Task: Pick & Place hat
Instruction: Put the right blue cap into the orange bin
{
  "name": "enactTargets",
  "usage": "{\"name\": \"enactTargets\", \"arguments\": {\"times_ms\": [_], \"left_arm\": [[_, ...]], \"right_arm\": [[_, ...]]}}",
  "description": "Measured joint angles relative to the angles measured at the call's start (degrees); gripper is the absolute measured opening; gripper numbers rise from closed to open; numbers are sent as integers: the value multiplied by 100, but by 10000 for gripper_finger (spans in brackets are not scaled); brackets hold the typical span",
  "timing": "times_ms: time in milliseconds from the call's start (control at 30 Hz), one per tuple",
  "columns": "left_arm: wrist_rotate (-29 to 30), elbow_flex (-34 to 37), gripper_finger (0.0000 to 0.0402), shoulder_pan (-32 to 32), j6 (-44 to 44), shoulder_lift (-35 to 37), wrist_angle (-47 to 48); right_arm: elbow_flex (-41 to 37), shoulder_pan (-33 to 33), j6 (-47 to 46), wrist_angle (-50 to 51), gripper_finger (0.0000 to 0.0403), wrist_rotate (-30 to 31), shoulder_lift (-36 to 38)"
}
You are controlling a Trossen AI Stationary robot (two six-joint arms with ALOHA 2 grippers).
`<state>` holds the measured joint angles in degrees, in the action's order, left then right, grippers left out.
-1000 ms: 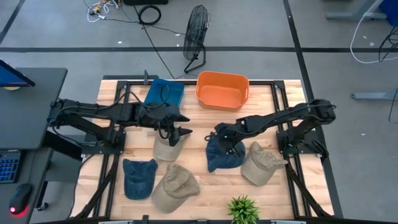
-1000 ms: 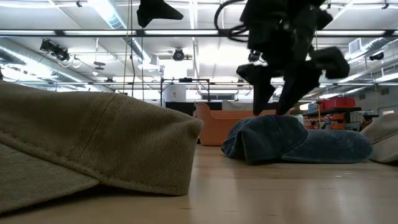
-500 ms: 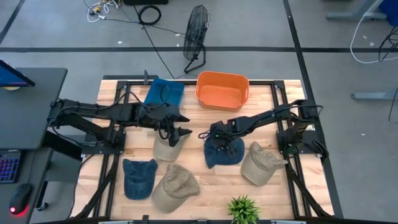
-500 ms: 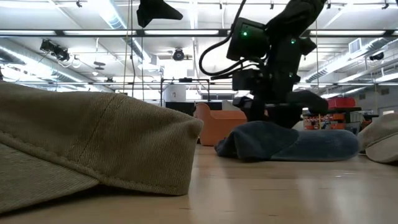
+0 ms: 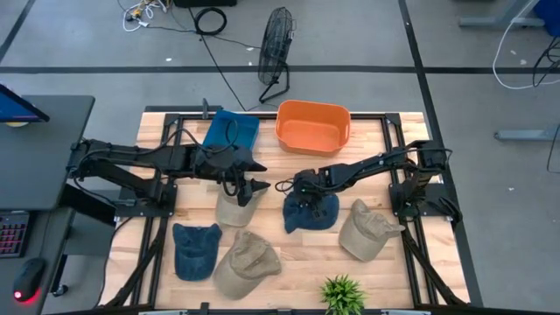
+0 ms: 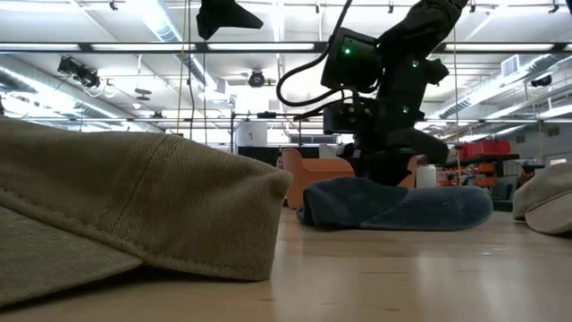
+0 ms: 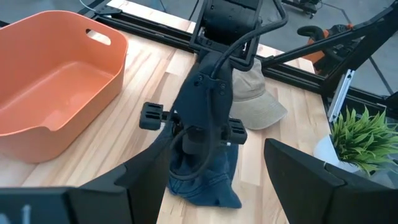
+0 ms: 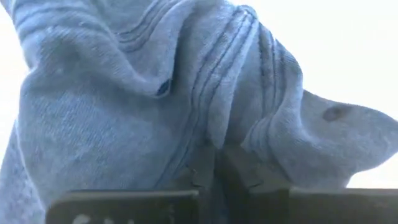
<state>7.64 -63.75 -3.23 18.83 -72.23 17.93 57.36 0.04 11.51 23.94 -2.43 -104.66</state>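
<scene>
A blue denim hat [image 5: 313,213] lies mid-table, its crown bunched up, and also shows in the low view [image 6: 402,206]. My right gripper [image 5: 302,192] stands on its crown, shut on the cloth. My left gripper [image 5: 251,188] hangs open above a tan hat [image 5: 233,211] left of centre, with nothing between its fingers. An orange bin [image 5: 312,127] stands at the far edge. In the left wrist view the right gripper [image 7: 205,124] covers the blue hat's top [image 7: 208,183]. My right gripper pinches a raised fold of the blue hat's crown [image 8: 214,134] between its two fingers [image 8: 239,171], which come from above, pointing down. One layer or several, I cannot tell. The hat's brim and lower edge [image 6: 447,215] rest on the table.
A blue bin [image 5: 232,129] stands left of the orange one. Near the front lie another blue hat [image 5: 195,249], a tan hat [image 5: 245,262] and, on the right, a third tan hat [image 5: 367,229]. A small green plant [image 5: 341,293] stands at the near edge.
My right gripper has come down onto the blue hat, moved toward the table's left edge and shut on its crown. The hat has slid a little to the left and bunched under the fingers.
</scene>
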Motion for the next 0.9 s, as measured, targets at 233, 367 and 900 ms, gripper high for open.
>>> {"name": "enactTargets", "arguments": {"times_ms": [233, 367, 900], "left_arm": [[0, 0, 264, -2, 2, 0, -51], [0, 0, 264, 0, 22, -2, -131], [1, 0, 264, 0, 155, -2, -482]], "right_arm": [[730, 20, -1630, 1416, 6, -221, 803], [1292, 1, -2199, 2396, 5, 71, 1330], [2898, -1778, 119, 2294, 4, 3571, 2066]]}}
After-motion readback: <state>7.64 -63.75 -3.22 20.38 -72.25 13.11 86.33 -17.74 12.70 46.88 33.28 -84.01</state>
